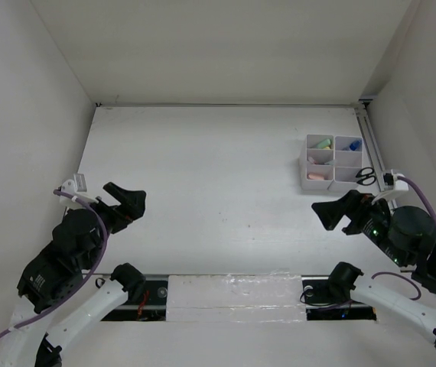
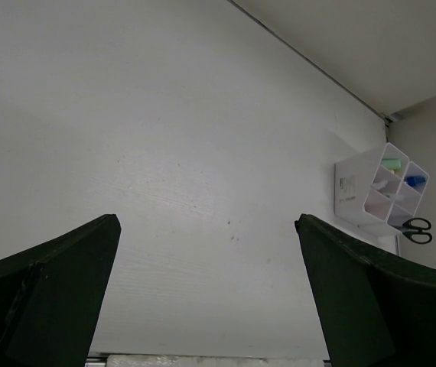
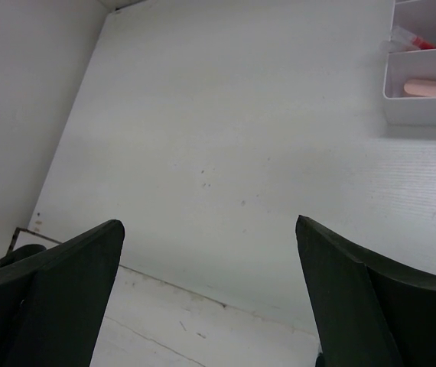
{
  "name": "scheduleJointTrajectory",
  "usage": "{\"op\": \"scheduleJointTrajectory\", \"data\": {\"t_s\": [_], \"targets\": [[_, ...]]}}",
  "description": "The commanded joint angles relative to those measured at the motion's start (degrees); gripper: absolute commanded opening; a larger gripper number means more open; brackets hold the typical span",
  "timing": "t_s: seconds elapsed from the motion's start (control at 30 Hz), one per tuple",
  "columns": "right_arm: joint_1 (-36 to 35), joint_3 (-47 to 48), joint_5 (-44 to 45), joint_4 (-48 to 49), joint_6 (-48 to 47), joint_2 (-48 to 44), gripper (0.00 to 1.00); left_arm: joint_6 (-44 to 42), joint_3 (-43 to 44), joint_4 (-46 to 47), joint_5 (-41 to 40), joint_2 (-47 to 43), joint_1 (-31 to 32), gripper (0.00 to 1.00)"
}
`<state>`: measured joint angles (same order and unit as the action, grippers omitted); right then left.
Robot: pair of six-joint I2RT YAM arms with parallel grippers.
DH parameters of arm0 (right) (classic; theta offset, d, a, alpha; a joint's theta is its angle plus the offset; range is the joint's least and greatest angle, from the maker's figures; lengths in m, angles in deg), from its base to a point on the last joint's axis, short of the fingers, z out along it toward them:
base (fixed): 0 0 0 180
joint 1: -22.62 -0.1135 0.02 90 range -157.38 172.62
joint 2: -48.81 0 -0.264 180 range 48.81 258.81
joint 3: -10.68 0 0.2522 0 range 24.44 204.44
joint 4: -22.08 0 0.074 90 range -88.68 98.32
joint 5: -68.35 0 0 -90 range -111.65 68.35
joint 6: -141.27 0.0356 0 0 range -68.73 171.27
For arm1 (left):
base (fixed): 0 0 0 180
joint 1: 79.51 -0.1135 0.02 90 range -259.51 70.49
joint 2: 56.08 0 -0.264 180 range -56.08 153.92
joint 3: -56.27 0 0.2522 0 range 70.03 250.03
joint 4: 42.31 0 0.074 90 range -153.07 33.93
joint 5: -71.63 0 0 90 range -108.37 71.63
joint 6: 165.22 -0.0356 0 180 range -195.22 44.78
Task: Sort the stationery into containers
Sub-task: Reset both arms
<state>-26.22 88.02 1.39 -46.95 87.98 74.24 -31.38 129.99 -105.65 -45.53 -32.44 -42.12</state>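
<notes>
Both tools idle and empty: left gripper [image 1: 135,203] sits well left of the organizer box [image 1: 307,182], jaws spread wide with only bare table [image 1: 218,168] between them in its wrist view. Right gripper [image 1: 331,219] hangs just nearer us than the box, jaws equally wide apart and nothing held. We find all the stationery we can see at the box and none elsewhere on the table, so we judge the sort done or nearly so. In the box's far row are a green marker [image 1: 323,143] in the left cell and a blue piece [image 1: 354,144] in the right. A pink piece [image 1: 319,176] lies flat in the near left cell (eraser or marker, we cannot tell). A thin red pen [image 3: 424,45] shows in the cell behind it in the right wrist view. The black scissors [image 1: 365,177] show their handles at the box's near right corner; we cannot tell whether they stand inside that cell or lean outside it. On handling, we judge the markers light, round and slick, apt to roll, so best pinched across mid-barrel. The pink piece looks softer and grippier and should forgive a firm squeeze. The scissors are stiff and likely the heaviest, so we would take them at the handle loops, which stick up clear of the wall. The box itself is thin rigid plastic, light enough to skid if nudged, and best held by an outer wall if it must be steadied.
</notes>
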Motion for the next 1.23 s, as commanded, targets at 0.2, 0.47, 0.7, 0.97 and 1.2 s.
{"op": "scheduleJointTrajectory", "data": {"t_s": [0.2, 0.47, 0.7, 0.97, 1.2], "targets": [[-0.47, 2.87, 1.74, -1.95, -0.23, -1.08, 1.00, 0.11, 0.33, 0.54, 0.70, -0.96, 0.06, 1.00], [-0.47, 2.87, 2.79, -1.95, 0.29, -1.08, 1.00, 0.11, -0.19, 0.54, 1.22, -0.96, 0.06, 1.00], [-0.47, 2.35, 3.31, -1.95, 0.82, -0.56, 1.00, 0.11, -0.20, 0.54, 1.23, -0.96, 0.06, 1.00], [-0.47, 2.35, 3.85, -1.95, 1.35, -0.56, 1.00, -0.42, -0.20, 1.07, 1.76, -0.35, 0.06, 1.00], [-0.47, 2.35, 3.85, -1.42, 1.35, 1.02, 1.00, -0.42, -0.73, 1.59, 2.46, -0.34, 0.06, 1.00]]}}
